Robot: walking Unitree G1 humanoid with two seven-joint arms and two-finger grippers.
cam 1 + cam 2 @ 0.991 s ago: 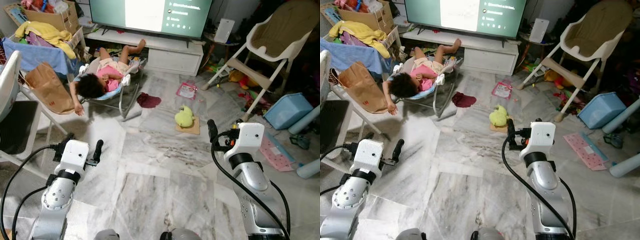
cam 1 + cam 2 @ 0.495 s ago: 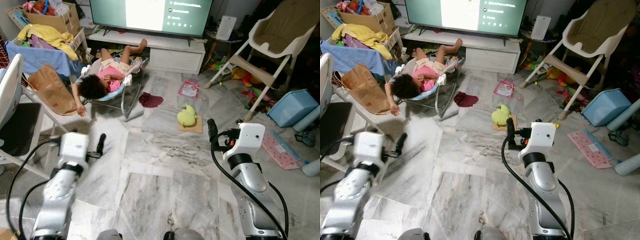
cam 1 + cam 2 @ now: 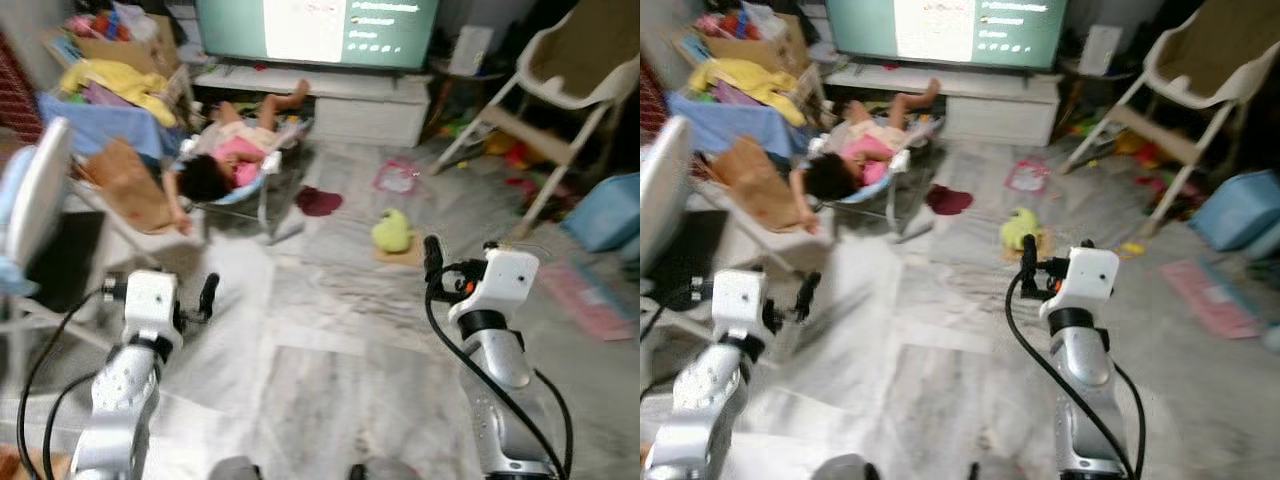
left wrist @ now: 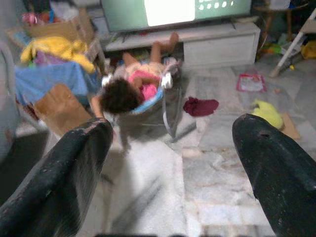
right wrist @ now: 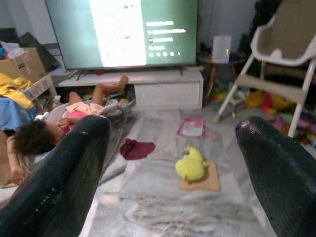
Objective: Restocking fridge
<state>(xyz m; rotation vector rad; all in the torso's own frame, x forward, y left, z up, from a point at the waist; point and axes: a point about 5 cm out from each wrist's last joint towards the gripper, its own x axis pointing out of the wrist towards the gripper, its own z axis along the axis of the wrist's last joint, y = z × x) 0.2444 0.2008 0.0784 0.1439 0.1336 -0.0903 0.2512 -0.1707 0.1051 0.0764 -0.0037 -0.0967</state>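
fridge: no fridge or stock to be seen; the robot stood in a living room, so the task looked barely begun.
left gripper (image 4: pixel 168 163): fingers wide apart, empty, at 8 o'clock.
right gripper (image 5: pixel 173 163): fingers wide apart, empty, at 4 o'clock.
child (image 3: pixel 225 165): lay in a bouncer (image 3: pixel 250 190) at 11 o'clock, near the path.
toy (image 3: pixel 393 232): on the floor (image 3: pixel 330 350) at 12 o'clock.
risk: blurred views suggested walking; a step forward could hit the child or trip on the toy.

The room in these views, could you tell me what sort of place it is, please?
Most likely a family living room. A large television stands on a low white cabinet, a person lies in a bouncer seat on the marble floor, and a high chair and a yellow soft toy are nearby.
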